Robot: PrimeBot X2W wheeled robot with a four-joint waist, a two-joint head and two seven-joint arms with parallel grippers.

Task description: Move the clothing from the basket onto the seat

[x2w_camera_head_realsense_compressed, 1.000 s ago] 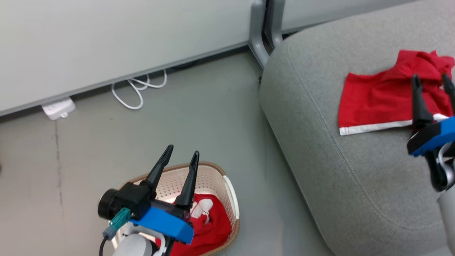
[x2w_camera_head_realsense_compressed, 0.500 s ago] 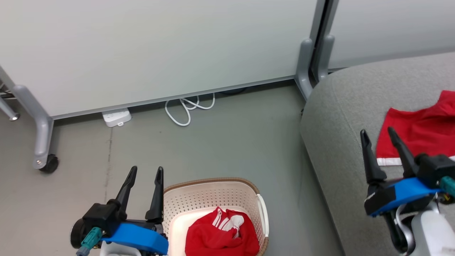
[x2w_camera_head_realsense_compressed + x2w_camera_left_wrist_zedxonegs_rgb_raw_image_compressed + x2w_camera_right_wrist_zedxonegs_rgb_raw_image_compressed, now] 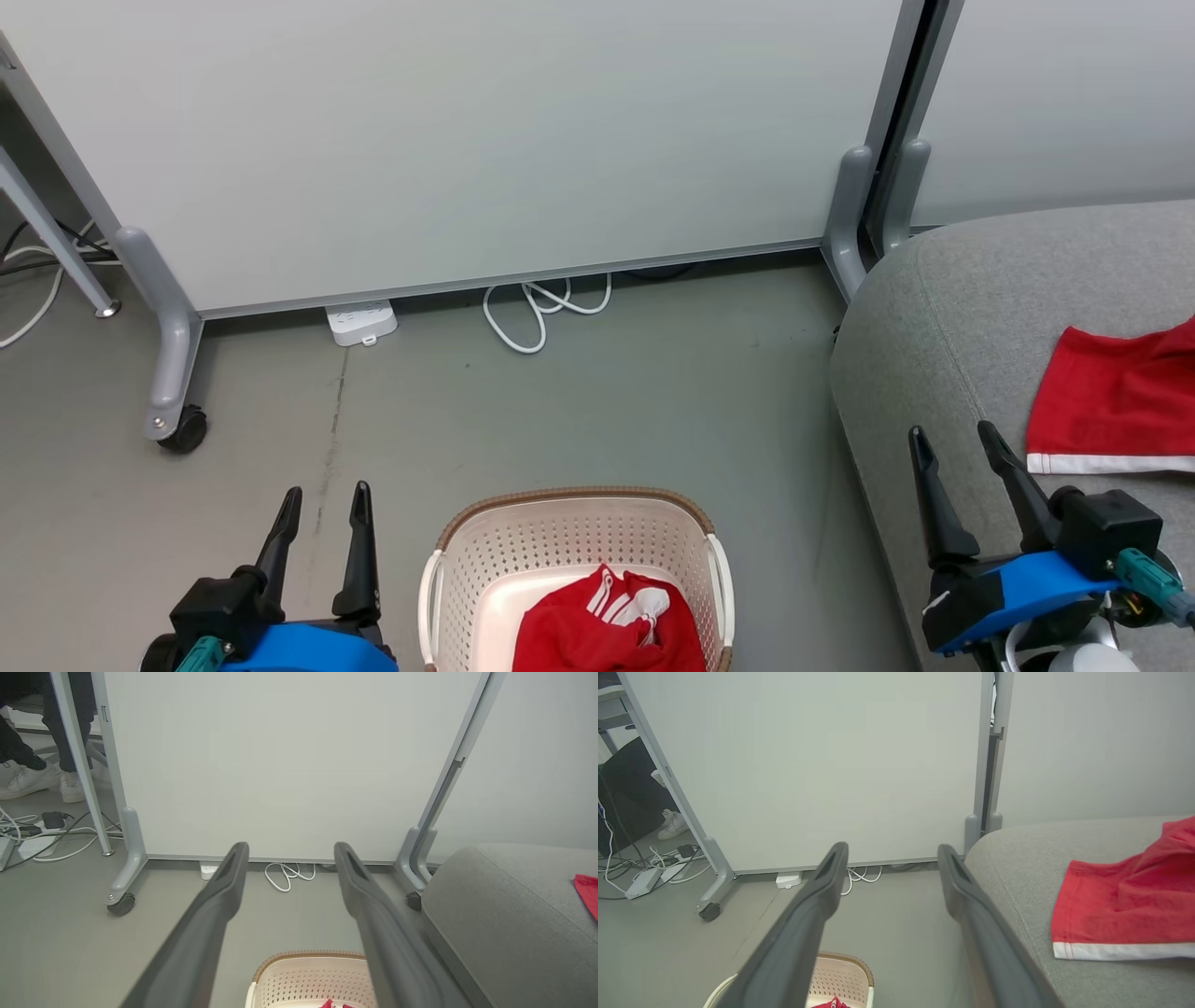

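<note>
Withdrawn since earlier: my left gripper [image 3: 328,489] beside the basket [image 3: 574,493], right gripper [image 3: 950,429] over the seat [image 3: 934,308] edge, both wide, empty; clothing [image 3: 607,627] in basket and on seat; cable [image 3: 541,308], partition [image 3: 467,140], grey floor [image 3: 607,411] beyond.

The basket [image 3: 560,537] stands on the floor [image 3: 653,392] at the near middle, one garment [image 3: 607,635] lying in it. The seat [image 3: 943,308] is to its right, with another garment [image 3: 1111,411] on it. The left end effector [image 3: 327,488] is left of the basket, the right end effector [image 3: 952,431] at the seat's near left edge. Behind, a partition panel [image 3: 467,140] stands, a coiled cable [image 3: 541,313] and a power strip [image 3: 361,323] at its foot.
</note>
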